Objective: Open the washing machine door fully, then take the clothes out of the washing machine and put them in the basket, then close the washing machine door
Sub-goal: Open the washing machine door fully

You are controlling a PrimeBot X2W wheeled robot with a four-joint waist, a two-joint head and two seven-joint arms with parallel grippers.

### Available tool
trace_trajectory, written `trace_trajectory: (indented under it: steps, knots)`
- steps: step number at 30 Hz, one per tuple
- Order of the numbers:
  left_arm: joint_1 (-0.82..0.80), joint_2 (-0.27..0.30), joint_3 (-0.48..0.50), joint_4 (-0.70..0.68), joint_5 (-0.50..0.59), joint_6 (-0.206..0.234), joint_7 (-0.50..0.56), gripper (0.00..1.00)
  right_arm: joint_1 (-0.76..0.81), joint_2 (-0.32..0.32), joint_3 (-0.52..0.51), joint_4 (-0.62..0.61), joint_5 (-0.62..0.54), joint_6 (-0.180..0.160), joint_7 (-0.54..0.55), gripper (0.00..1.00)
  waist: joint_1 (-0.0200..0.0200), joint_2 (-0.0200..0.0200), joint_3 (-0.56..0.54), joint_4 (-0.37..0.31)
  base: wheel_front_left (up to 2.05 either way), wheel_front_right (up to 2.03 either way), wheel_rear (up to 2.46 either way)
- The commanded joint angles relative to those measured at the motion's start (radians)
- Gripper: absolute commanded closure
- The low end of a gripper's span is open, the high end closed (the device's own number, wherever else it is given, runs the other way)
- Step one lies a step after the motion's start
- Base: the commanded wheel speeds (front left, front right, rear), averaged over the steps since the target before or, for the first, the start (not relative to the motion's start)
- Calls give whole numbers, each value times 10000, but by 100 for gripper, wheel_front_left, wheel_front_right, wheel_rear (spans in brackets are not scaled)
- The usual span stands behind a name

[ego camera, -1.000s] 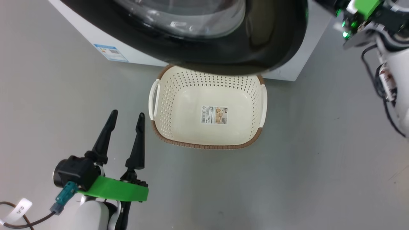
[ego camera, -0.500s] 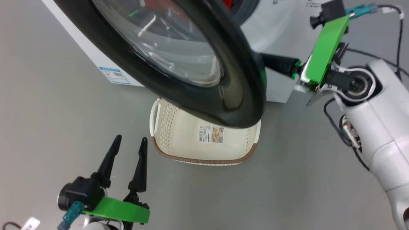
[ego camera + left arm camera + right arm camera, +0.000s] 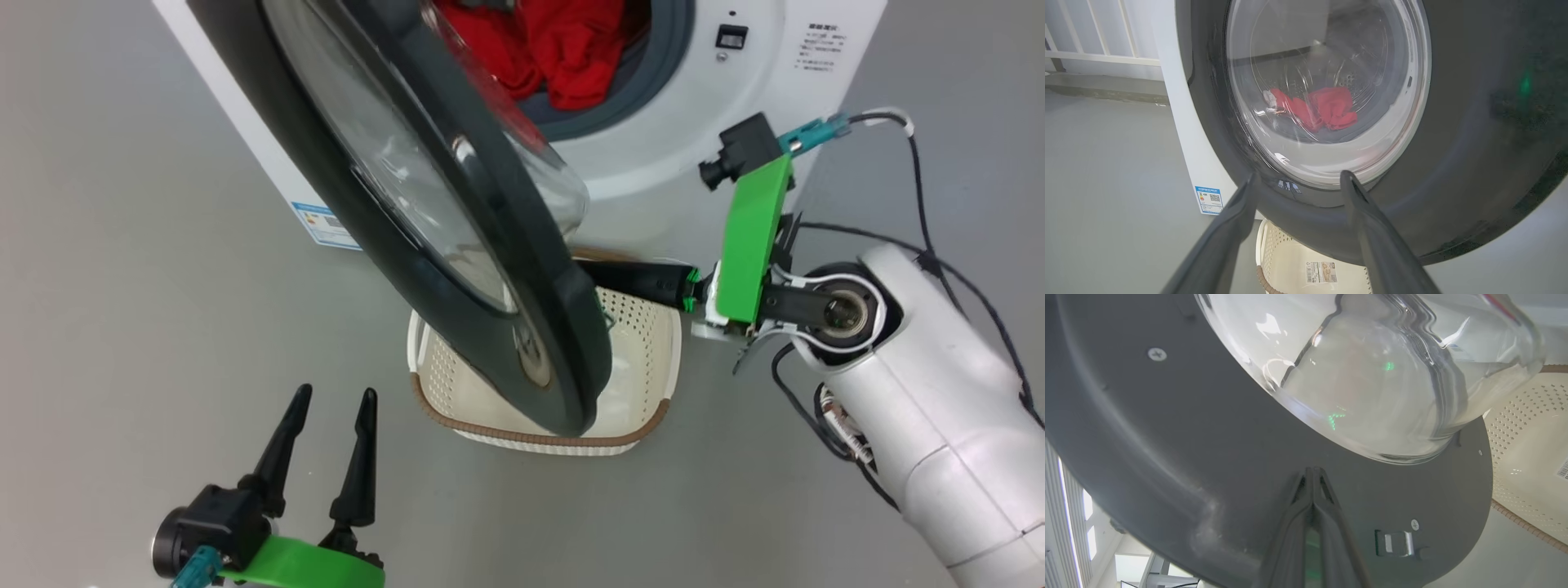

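The washing machine (image 3: 735, 106) stands with its door (image 3: 555, 327) swung partway out, black rim edge-on above the basket (image 3: 645, 343). Red clothes (image 3: 563, 49) lie in the drum and show through the glass in the left wrist view as clothes (image 3: 1327, 108). My right gripper (image 3: 1312, 470) is shut with nothing in it, tips against the door's grey inner face just below the glass bowl (image 3: 1372, 375). Its dark fingers (image 3: 637, 282) reach in behind the door from the right. My left gripper (image 3: 335, 396) hangs open at the lower left, apart from the basket.
The door latch (image 3: 1398, 543) sits just right of my right fingers. A blue label (image 3: 326, 224) marks the machine's lower left corner. Grey floor spreads left and right of the basket. Cables trail along my right forearm (image 3: 914, 384).
The head camera has tilted up, bringing the drum and clothes into view. The door has swung further out from the machine, with my right gripper following behind it. The left gripper stays open.
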Motion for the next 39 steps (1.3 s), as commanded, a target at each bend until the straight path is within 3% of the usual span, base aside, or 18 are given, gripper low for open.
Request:
trace_trajectory:
  steps: [1, 19, 39]
  knots:
    - [30, 179, 280, -251, 45, 88, -80, 0, 234, 273, 101, -365, -67, 19, 64, 100, 0, 0, -162, 172, 0, 0, 0]
    - [474, 179, 275, -275, 70, 289, -80, 0, 1019, 715, 385, -836, -96, 19, 242, 100, 0, 0, -773, 1417, 0, 0, 0]
    - [640, 179, 436, -162, 99, 349, -80, 0, 1451, 1208, 433, -909, -95, 19, 337, 100, 0, 0, -1150, 2261, 0, 0, 0]
